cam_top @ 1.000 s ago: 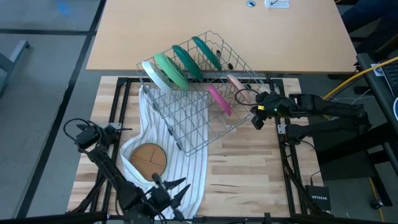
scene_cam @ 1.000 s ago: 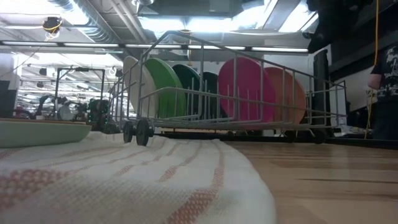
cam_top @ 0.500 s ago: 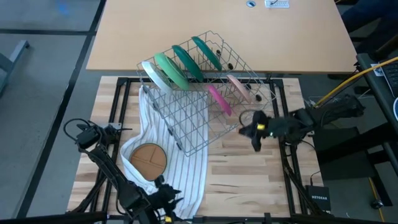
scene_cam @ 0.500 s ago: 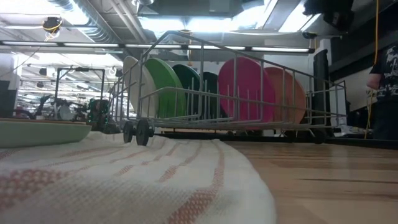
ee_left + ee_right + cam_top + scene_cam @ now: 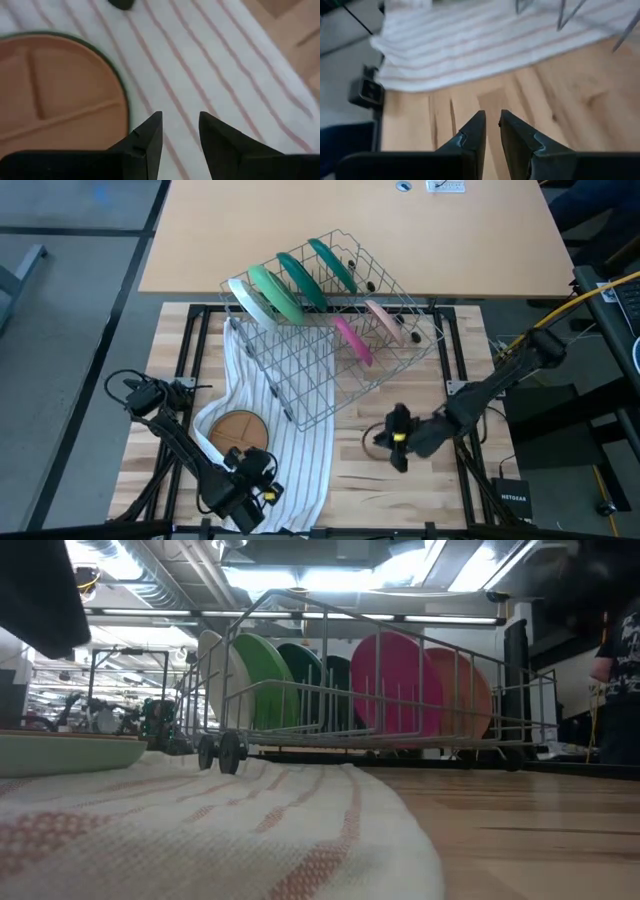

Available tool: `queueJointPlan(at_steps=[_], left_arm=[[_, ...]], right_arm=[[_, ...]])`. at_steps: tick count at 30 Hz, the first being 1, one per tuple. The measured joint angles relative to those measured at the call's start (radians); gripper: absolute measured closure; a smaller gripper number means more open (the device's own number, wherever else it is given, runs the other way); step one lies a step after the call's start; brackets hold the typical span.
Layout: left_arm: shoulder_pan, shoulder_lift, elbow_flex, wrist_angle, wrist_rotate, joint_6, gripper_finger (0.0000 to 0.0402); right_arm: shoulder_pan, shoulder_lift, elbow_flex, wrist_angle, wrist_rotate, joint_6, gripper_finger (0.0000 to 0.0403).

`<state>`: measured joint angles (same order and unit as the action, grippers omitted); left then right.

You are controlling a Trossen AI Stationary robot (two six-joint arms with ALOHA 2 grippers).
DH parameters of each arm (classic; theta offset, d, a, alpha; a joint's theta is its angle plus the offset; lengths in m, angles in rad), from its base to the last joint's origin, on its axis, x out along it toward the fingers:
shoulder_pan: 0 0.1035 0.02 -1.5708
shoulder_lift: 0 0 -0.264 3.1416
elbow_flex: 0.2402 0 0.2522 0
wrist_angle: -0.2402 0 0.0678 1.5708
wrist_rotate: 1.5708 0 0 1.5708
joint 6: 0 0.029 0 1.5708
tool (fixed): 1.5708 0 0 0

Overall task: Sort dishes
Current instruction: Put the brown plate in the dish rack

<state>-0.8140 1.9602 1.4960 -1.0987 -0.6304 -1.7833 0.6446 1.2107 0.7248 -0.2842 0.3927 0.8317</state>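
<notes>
The left gripper (image 5: 262,490), empty with fingers slightly parted, is hovering just beside the brown plate (image 5: 239,435) lying flat on the cloth (image 5: 305,450), nearer than the right gripper (image 5: 385,442), also empty and slightly parted.

- Wire rack (image 5: 330,330) at the table's far middle, set at an angle, its near-left part on the cloth.
- White striped cloth (image 5: 285,435) spread over the near left of the table.
- Wooden table (image 5: 400,490), bare at the near right.
- Tan tabletop (image 5: 300,220) beyond it.
- A person (image 5: 618,660) stands at the far right.
</notes>
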Motion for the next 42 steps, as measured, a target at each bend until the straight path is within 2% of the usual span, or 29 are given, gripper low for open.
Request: queueJointPlan(at_steps=[4, 12, 23, 28, 35, 42], left_arm=[[0.033, 0.000, 0.000, -0.073, 0.019, -0.043, 0.0284], [0.121, 0.000, 0.000, -0.151, 0.169, -0.019, 0.0284], [0.210, 0.000, -0.017, -0.136, 0.180, -0.016, 0.0284], [0.241, 0.001, -0.087, -0.133, 0.311, -0.051, 0.0284], [0.223, 0.001, -0.138, -0.033, 0.329, -0.034, 0.0284], [0.199, -0.010, -0.138, -0.045, 0.329, -0.043, 0.0284]], right_arm=[[0.033, 0.108, 0.000, 0.045, 0.002, 0.037, 0.0340], [0.066, 0.237, 0.000, 0.269, -0.015, 0.036, 0.0340], [0.064, 0.247, 0.000, 0.314, -0.019, 0.028, 0.0340], [0.064, 0.247, 0.001, 0.321, -0.019, 0.028, 0.0340], [0.062, 0.247, 0.001, 0.321, -0.018, 0.027, 0.0340], [0.062, 0.247, 0.001, 0.321, 0.019, 0.026, 0.0340]])
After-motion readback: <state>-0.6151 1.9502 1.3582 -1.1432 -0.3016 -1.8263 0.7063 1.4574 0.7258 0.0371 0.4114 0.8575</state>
